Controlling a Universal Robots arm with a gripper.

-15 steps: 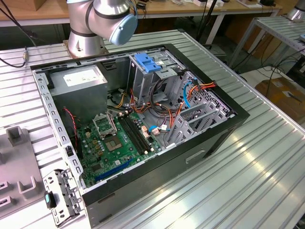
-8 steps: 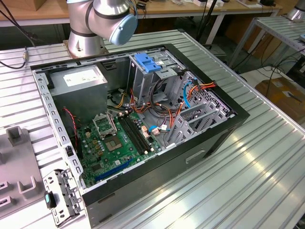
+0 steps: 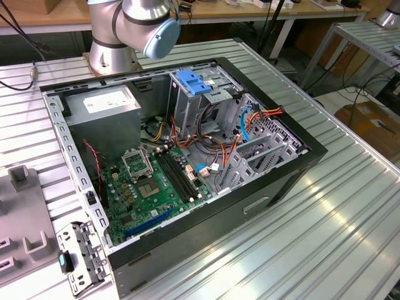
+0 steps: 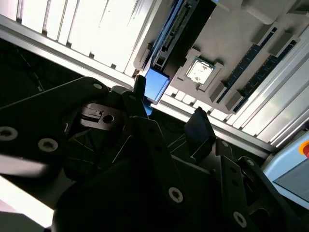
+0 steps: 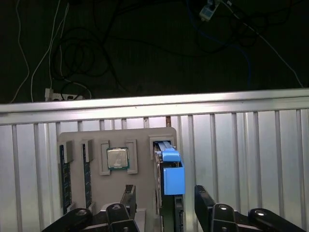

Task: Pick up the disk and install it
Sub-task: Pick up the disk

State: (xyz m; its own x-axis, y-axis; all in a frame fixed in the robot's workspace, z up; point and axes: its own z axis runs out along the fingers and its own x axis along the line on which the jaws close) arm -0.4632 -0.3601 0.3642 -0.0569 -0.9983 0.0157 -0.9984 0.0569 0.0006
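The disk (image 5: 170,176) stands on edge in a slot of a grey holder (image 5: 145,140), its blue plastic rail facing the camera in the first wrist view. My gripper (image 5: 165,205) is open, with one dark finger (image 5: 129,200) on each side of the disk's near end and a gap left on both sides. In the second wrist view the gripper (image 4: 169,113) hangs just short of the disk's blue rail (image 4: 155,84), and the disk's dark edge (image 4: 181,29) runs away beyond it. The grey holder (image 3: 19,212) lies at the exterior view's left, beside the open computer case (image 3: 312,150).
The holder also carries a processor chip (image 5: 117,158) and memory sticks (image 5: 65,174). Inside the case are a metal cage with a blue handle (image 3: 194,84), a grey box with a white sticker (image 3: 103,106), a green board (image 3: 150,187) and loose cables (image 3: 212,144). The arm's base (image 3: 112,44) stands behind.
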